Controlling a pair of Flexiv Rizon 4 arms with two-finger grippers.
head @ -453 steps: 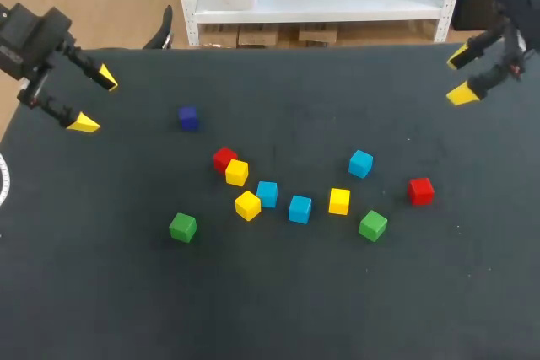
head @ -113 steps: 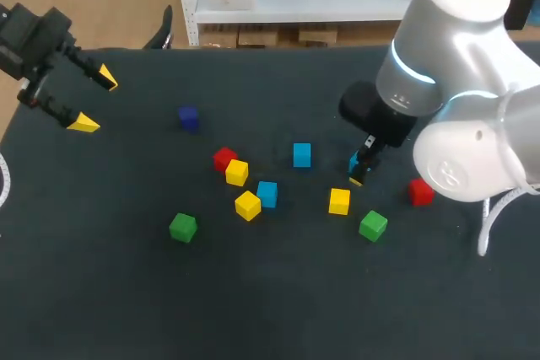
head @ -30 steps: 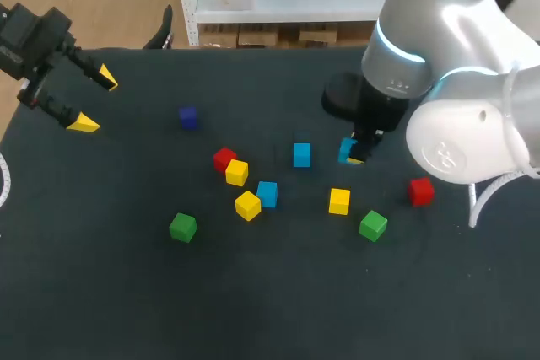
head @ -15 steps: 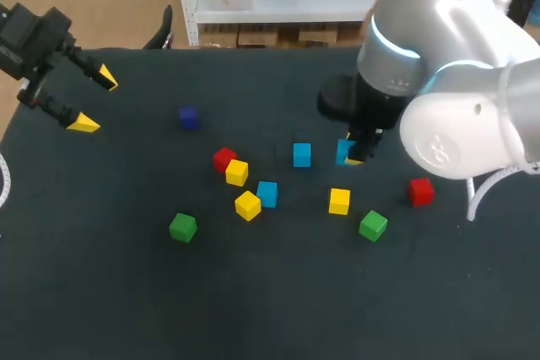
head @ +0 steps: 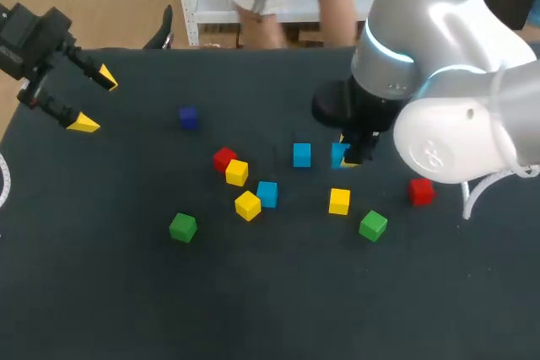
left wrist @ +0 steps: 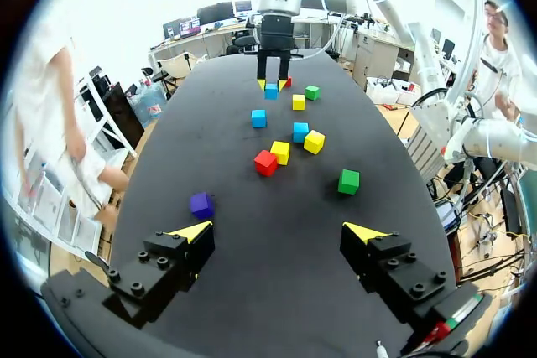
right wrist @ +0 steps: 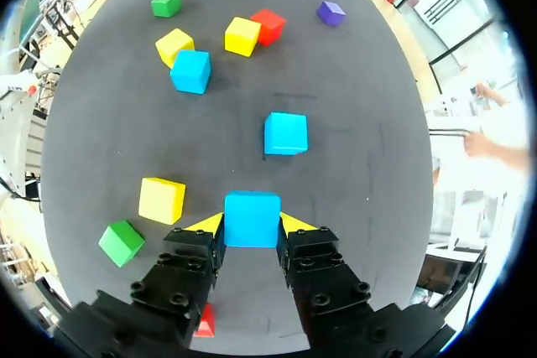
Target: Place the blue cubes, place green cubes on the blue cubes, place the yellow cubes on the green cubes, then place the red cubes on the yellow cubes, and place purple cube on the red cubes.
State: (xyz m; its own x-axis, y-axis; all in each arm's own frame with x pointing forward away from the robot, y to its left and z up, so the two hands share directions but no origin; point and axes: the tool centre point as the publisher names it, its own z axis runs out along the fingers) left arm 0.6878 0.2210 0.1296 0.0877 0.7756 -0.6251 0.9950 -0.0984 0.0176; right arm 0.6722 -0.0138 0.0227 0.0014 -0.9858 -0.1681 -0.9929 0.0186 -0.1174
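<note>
My right gripper (head: 348,156) is shut on a blue cube (right wrist: 252,219), low over the table just right of a second blue cube (head: 302,155). A third blue cube (head: 267,194) lies left of these, beside a yellow cube (head: 247,206). Another yellow cube (head: 237,172) touches a red cube (head: 224,158). The third yellow cube (head: 339,201), a green cube (head: 373,225) and a red cube (head: 421,191) sit near my right arm. A green cube (head: 183,227) and the purple cube (head: 188,118) lie apart on the left. My left gripper (head: 93,100) stands open and empty at the far left.
My right arm's big white body (head: 456,115) hangs over the table's right side and hides part of it. The dark table (head: 270,309) has bare surface along its front and on the left between the cubes and my left gripper (left wrist: 278,232).
My right gripper has carried the blue cube a little leftward, closer to the blue cube in the middle. That middle cube now sits farther back than at first; the left arm and the other cubes have not moved.
</note>
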